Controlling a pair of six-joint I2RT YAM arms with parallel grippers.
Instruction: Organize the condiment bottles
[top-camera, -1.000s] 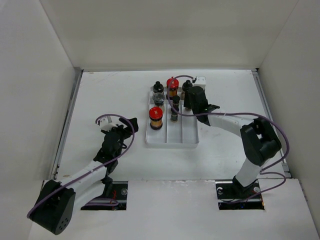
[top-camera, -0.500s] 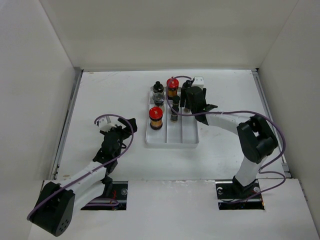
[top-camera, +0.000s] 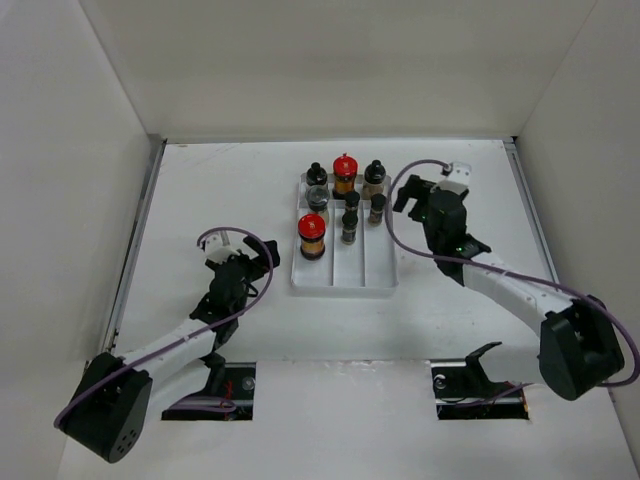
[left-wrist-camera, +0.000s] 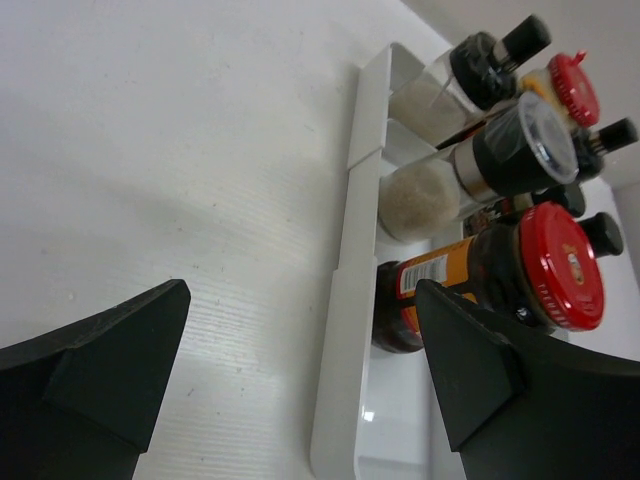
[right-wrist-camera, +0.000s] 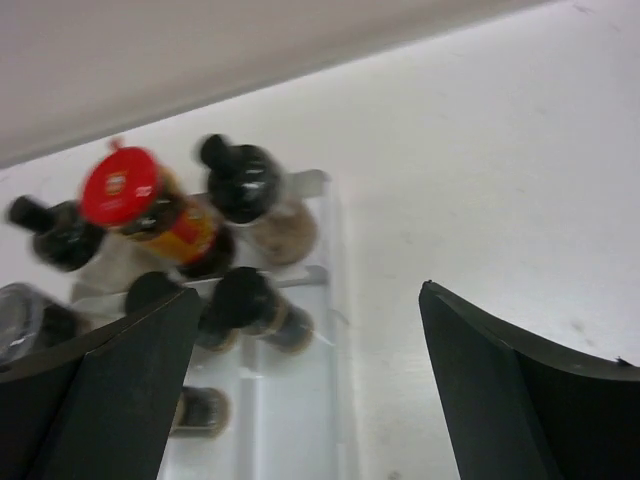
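Observation:
Several condiment bottles stand in the far and middle parts of the white divided tray (top-camera: 345, 275). Two are amber with red caps (top-camera: 312, 236) (top-camera: 345, 171); the others are black-capped, among them a slim bottle (top-camera: 377, 208) in the right lane. My right gripper (top-camera: 413, 192) is open and empty, just right of the tray. In the right wrist view its open jaws (right-wrist-camera: 310, 290) frame that slim bottle (right-wrist-camera: 262, 308) and the tray's right wall (right-wrist-camera: 345, 330). My left gripper (top-camera: 262, 262) is open and empty left of the tray, facing the near red-capped bottle (left-wrist-camera: 500, 275) and the tray's wall (left-wrist-camera: 350, 300).
White enclosure walls close in the table on the left (top-camera: 70, 200), back (top-camera: 340, 70) and right (top-camera: 590, 180). A purple cable (top-camera: 400, 235) loops from the right arm beside the tray. The near end of the tray holds no bottles.
My right gripper opened, left the slim bottle standing in the tray's right lane, and drew back to the right, off the tray. The left arm barely moved.

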